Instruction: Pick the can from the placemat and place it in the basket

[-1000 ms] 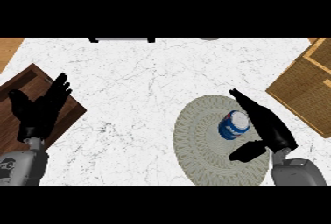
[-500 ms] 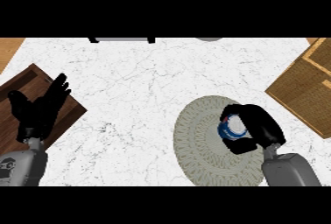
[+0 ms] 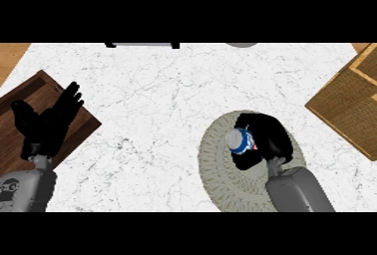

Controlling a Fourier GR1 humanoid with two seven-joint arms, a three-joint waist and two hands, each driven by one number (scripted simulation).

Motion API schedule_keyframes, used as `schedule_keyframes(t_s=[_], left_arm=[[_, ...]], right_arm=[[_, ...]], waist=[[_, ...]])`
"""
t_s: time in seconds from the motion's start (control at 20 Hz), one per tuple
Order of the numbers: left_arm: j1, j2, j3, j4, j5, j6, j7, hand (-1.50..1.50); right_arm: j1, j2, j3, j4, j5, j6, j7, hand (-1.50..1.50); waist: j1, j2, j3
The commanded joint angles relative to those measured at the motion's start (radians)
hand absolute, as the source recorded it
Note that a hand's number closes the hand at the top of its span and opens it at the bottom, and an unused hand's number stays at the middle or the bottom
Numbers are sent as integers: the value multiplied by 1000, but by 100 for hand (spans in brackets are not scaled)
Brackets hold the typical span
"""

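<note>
R hand has fingers clamped round the can, which is over the round placemat (resting or lifted, can't tell), prob. gripped side-on so it can carry across to the basket at the bench's right edge. L hand rests open, fingers apart, over a dark board, out of the way. Count: 1 can, 1 placemat, 1 basket, 2 hands.

We look down on a white marble bench veined in grey, evenly lit. Beyond its far left corner we see light wood. A dark brown board lies at the left edge, and a grey fixture crosses the far edge.
</note>
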Motion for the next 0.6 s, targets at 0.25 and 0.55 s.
schedule_keyframes(t_s=[0.25, 0.55], left_arm=[[-32, 11, 1, 32, 11, -35, -20, 0], [-57, 10, 7, 41, 11, -25, -4, 0]], right_arm=[[-230, 83, 228, 203, -102, -444, 530, 150], [-406, 84, 262, 109, -92, -754, 529, 150]], waist=[[38, 14, 8], [38, 9, 7]])
